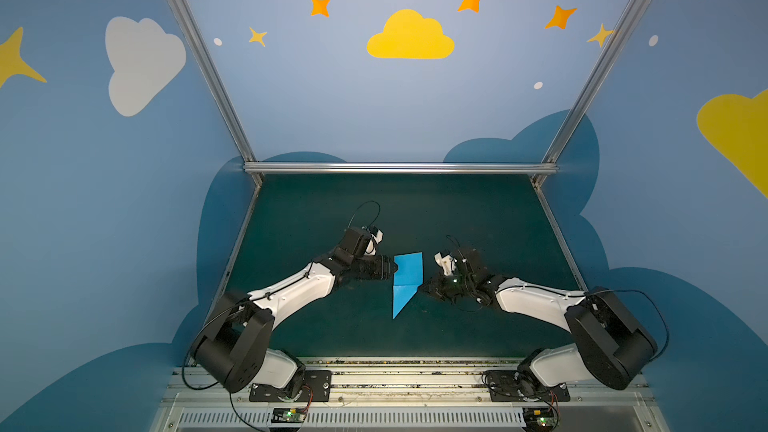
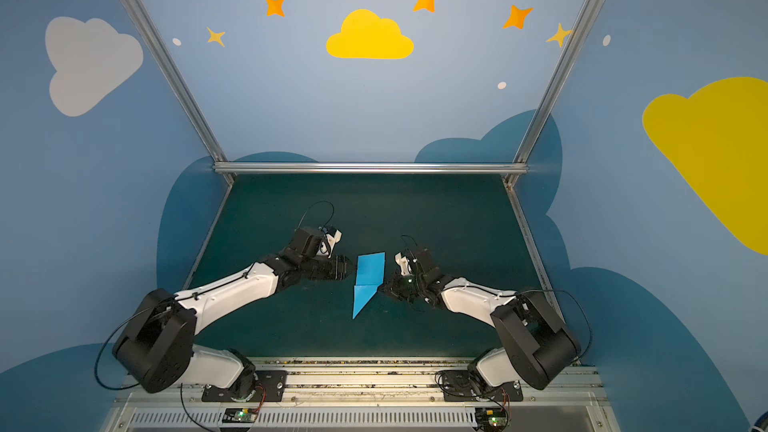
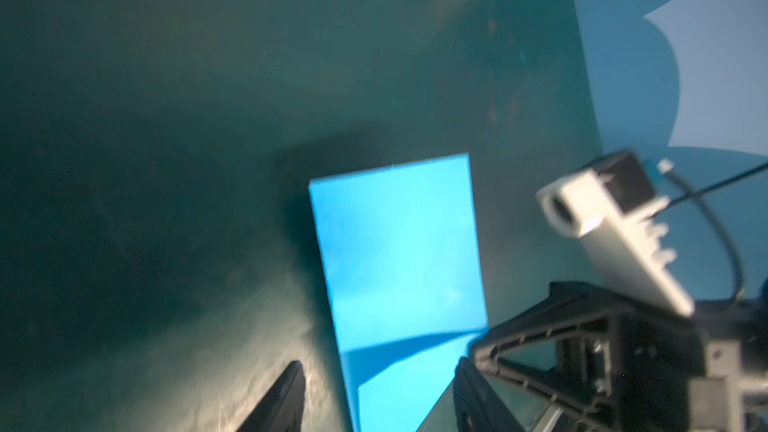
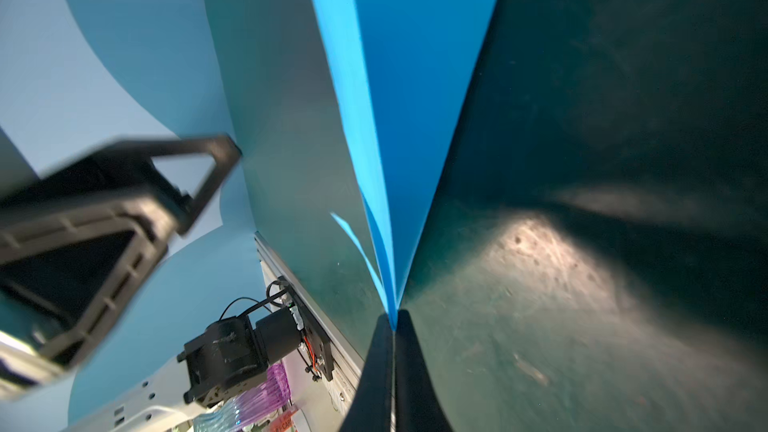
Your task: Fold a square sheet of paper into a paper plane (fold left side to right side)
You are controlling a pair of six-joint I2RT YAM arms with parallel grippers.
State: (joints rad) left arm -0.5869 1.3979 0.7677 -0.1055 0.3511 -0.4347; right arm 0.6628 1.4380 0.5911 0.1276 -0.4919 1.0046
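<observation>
The sky-blue sheet of paper (image 1: 407,280) (image 2: 368,280) lies mid-mat, folded into a slim paper plane shape. It has a rectangular far part and a point toward the front edge. My left gripper (image 1: 392,270) (image 2: 351,270) is at its left edge. In the left wrist view this gripper (image 3: 379,367) is open, and the paper (image 3: 395,251) runs between the spread fingers without being pinched. My right gripper (image 1: 422,288) (image 2: 380,288) is at the right edge by the cross crease. In the right wrist view it (image 4: 394,317) is shut on a corner of the paper (image 4: 395,118), which lifts slightly there.
The dark green mat (image 1: 457,218) is bounded by an aluminium rail (image 1: 399,167) at the back and slanted rails at both sides. Both arm bases sit on the metal track (image 1: 407,380) along the front. Blue painted walls enclose the cell.
</observation>
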